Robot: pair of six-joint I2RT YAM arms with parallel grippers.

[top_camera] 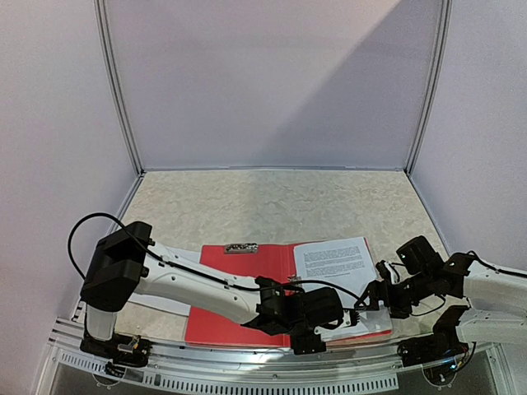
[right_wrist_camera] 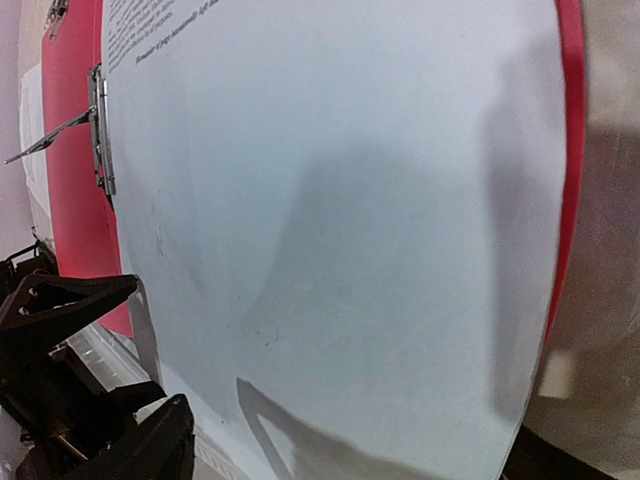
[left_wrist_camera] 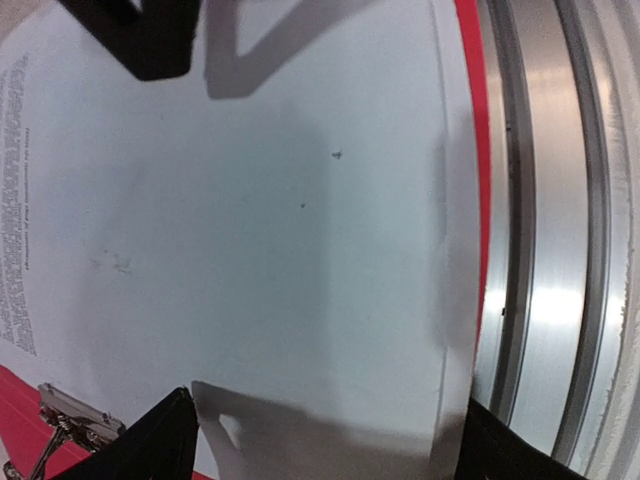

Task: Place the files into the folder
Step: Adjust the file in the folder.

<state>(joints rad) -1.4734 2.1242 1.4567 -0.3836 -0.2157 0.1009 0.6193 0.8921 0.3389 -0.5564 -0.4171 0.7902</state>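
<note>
On the beige table, red folder.

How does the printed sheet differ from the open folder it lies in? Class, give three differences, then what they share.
The sheet is white with black text; the folder is red. The sheet covers only the right cover; the folder, open, spreads wider, across two covers. The folder carries metal clips; the sheet has none. Both are thin, flat rectangles.
</note>
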